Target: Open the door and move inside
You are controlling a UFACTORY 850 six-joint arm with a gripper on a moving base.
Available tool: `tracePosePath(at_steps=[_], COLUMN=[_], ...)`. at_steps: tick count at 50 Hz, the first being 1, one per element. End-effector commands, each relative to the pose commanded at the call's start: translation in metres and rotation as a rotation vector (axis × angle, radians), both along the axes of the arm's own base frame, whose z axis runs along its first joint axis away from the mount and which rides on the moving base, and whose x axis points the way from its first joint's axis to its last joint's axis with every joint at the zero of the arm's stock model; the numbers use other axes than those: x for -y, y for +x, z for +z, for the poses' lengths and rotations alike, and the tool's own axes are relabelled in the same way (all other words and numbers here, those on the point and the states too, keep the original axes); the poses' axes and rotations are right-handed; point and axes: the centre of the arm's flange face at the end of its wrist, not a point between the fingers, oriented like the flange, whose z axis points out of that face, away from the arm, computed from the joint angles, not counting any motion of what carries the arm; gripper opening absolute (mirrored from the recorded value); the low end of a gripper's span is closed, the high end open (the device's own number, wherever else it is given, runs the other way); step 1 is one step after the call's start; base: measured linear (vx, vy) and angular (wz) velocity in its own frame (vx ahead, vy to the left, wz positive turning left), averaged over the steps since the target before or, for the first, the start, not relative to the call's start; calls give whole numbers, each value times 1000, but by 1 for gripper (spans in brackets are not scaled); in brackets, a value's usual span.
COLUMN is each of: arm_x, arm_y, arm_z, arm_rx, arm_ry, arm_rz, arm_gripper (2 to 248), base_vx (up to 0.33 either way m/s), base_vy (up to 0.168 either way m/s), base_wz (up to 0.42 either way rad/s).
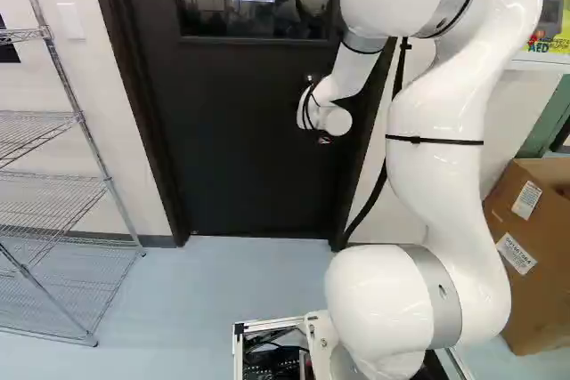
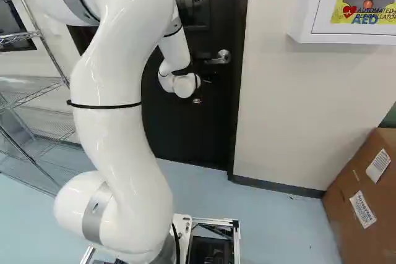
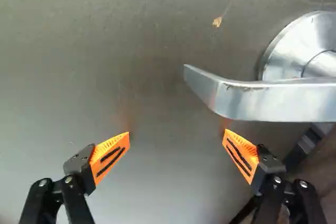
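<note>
Wrist view shows the gripper [image 3: 177,132] near the handle [image 3: 278,99], fingers [image 3: 111,156] spread wide, probably placed for pressing it down.

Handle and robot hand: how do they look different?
The handle is silver; the hand is black with orange pads.
The handle is one lever; the hand has two fingers, spread apart.
The handle is mounted on the door; the hand belongs to the arm.
</note>
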Motion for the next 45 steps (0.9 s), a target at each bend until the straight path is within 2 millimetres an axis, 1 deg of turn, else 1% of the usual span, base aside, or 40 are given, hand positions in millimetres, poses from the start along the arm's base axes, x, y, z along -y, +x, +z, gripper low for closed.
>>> tracePosePath(at_steps=[45], arm_x=[2], arm_y=[91], arm_z=[-14], arm_rx=[65], arm_ry=[-6], arm_rz=[10], arm_gripper=[247], base_vx=[0], base_vy=[0], base_wz=[0])
